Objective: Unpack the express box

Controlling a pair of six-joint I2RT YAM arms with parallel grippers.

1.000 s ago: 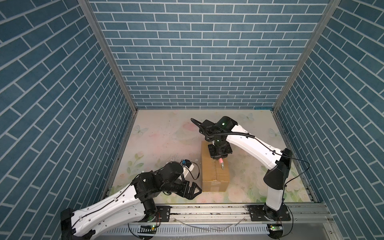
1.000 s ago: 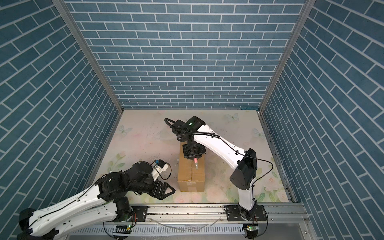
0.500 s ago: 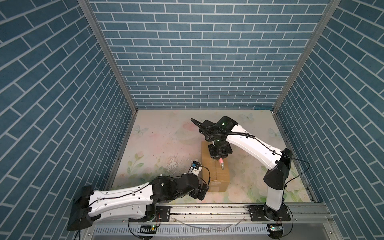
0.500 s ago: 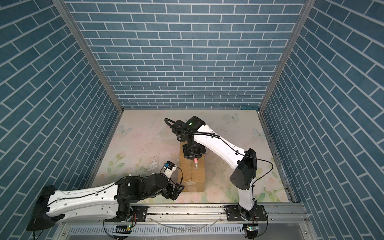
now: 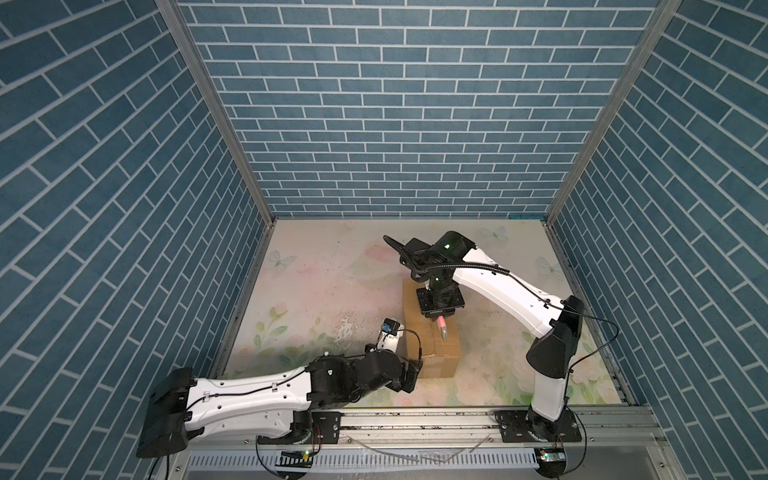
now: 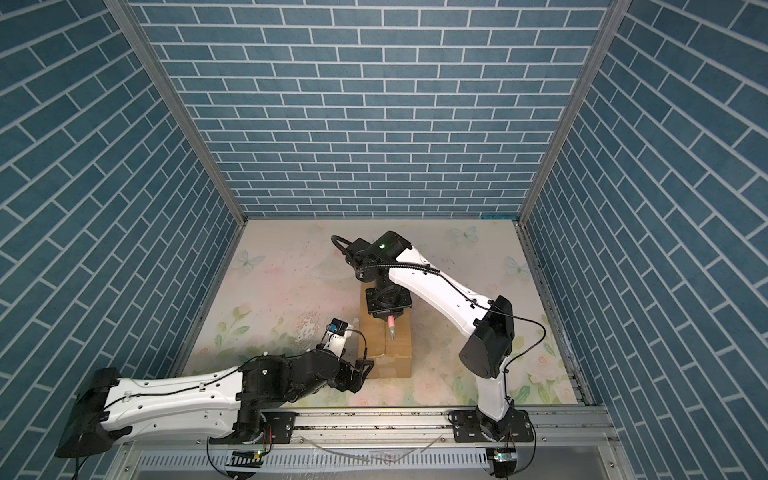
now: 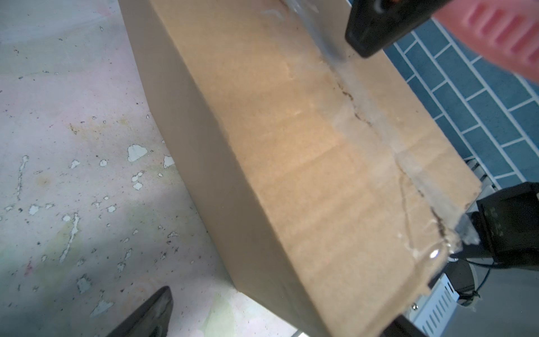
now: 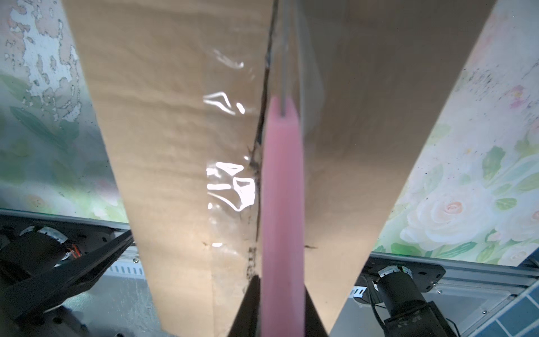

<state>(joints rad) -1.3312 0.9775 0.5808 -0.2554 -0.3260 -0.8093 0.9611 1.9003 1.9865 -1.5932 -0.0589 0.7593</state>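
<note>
The right claw (image 5: 440, 315) is pinched tight on the pink knife (image 5: 442, 323), blade down on the taped seam (image 7: 358, 116) that runs lengthwise atop the express box (image 5: 449, 348). The box sits close to the near edge of the surface (image 5: 332, 266), right of its middle. The left claw (image 5: 411, 373) gapes wide around the box's near left corner; whether it touches, I cannot tell. To slit well, I judge: brace the box, draw the blade shallow along the seam toward the near edge, and stop short of the left claw.
</note>
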